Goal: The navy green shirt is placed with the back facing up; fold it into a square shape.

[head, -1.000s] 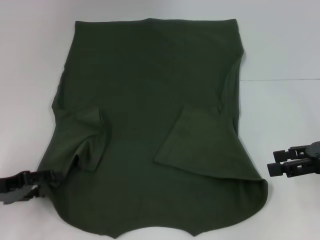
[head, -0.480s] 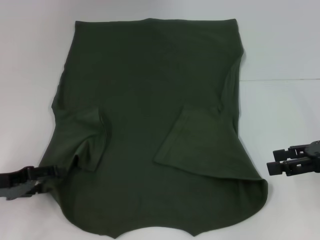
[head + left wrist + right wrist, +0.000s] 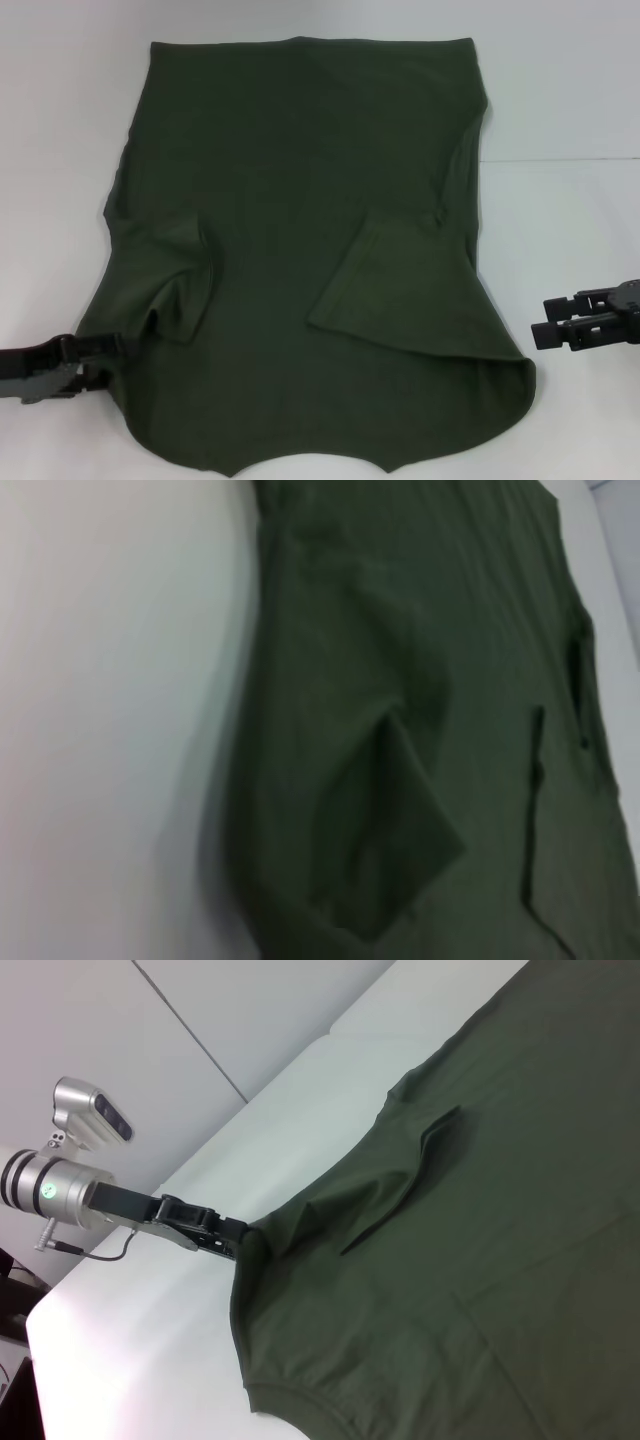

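The navy green shirt lies flat on the white table, plain side up, with both short sleeves folded inward over the body. Its collar end is nearest me. My left gripper is at the shirt's near left edge, by the shoulder, shut on the cloth. The right wrist view shows the left gripper pinching that edge, which peaks up to it. The left wrist view shows the shirt with a folded sleeve. My right gripper is open and empty over the table, to the right of the shirt's near right corner.
The white table has a seam running right from the shirt nearer its far end. Bare table lies on both sides of the shirt. The left arm's silver wrist hangs over the table's left edge.
My left gripper has moved a little inward onto the shirt's left edge and closed on it. My right gripper has barely moved. The shirt lies as before.
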You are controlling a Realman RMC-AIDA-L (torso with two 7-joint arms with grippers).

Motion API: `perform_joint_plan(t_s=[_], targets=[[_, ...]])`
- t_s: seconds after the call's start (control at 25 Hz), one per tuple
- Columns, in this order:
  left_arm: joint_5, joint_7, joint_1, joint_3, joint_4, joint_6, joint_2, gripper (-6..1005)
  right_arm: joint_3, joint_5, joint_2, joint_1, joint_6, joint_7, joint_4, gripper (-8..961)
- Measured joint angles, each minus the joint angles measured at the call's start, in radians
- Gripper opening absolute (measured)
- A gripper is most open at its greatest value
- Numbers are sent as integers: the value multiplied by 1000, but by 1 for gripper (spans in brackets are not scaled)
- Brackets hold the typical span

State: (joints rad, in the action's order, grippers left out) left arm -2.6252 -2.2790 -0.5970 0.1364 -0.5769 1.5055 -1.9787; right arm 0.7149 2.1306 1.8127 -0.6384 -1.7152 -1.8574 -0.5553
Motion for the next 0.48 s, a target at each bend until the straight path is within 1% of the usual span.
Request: perform_joint_plan(t_s=[0.16, 0.48], targets=[[-8, -24, -1, -1, -8, 5, 1, 846, 0, 0, 0, -1, 0, 0, 0, 924], [-8, -61, 6, -7, -11, -45, -1, 823, 0, 0, 0, -1, 0, 0, 0, 925]])
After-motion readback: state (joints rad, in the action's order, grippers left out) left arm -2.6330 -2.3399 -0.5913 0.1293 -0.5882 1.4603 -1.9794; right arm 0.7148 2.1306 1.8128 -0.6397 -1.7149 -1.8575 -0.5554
